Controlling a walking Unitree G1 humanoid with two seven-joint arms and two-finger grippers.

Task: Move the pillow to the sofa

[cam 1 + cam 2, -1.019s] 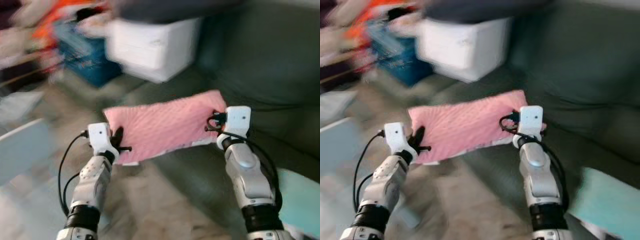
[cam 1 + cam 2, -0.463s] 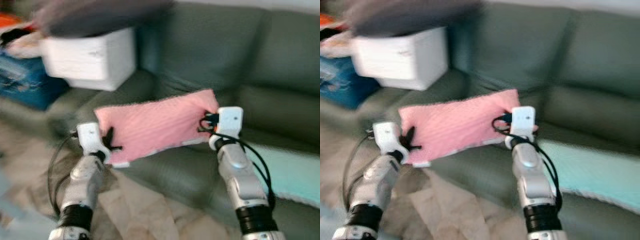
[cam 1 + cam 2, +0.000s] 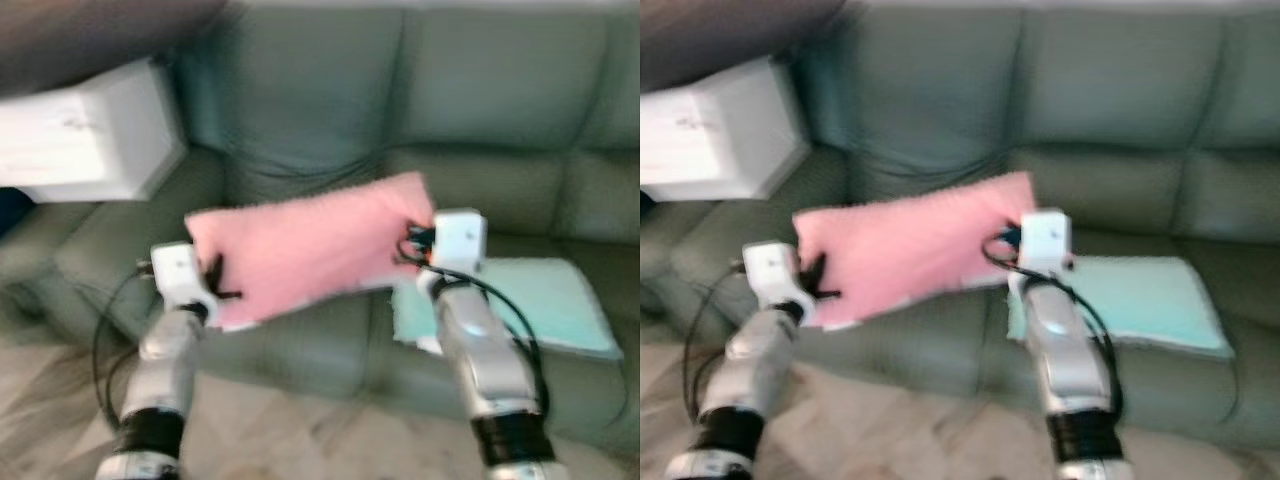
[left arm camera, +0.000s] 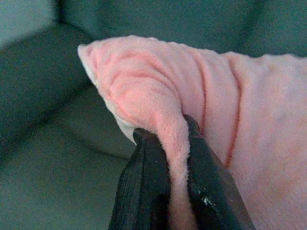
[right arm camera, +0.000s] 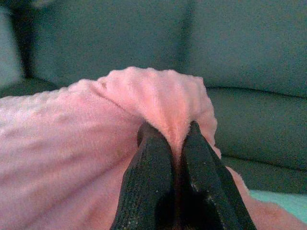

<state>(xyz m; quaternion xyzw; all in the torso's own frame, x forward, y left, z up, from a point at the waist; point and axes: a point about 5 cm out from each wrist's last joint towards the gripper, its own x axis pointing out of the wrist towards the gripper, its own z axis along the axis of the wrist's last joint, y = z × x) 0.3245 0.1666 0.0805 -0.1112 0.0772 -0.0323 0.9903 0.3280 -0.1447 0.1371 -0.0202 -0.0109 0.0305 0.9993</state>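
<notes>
**Left eye view: pink pillow held up in front of the sofa**

Both arms are out. The left end effector [image 3: 222,284] pinches one end of the pink pillow [image 3: 305,245], the right end effector [image 3: 412,248] the other. It hangs in the air over the green sofa [image 3: 480,110] seat, beside a mint cushion [image 3: 520,305]. A white box [image 3: 85,135] sits on the armrest.
</notes>
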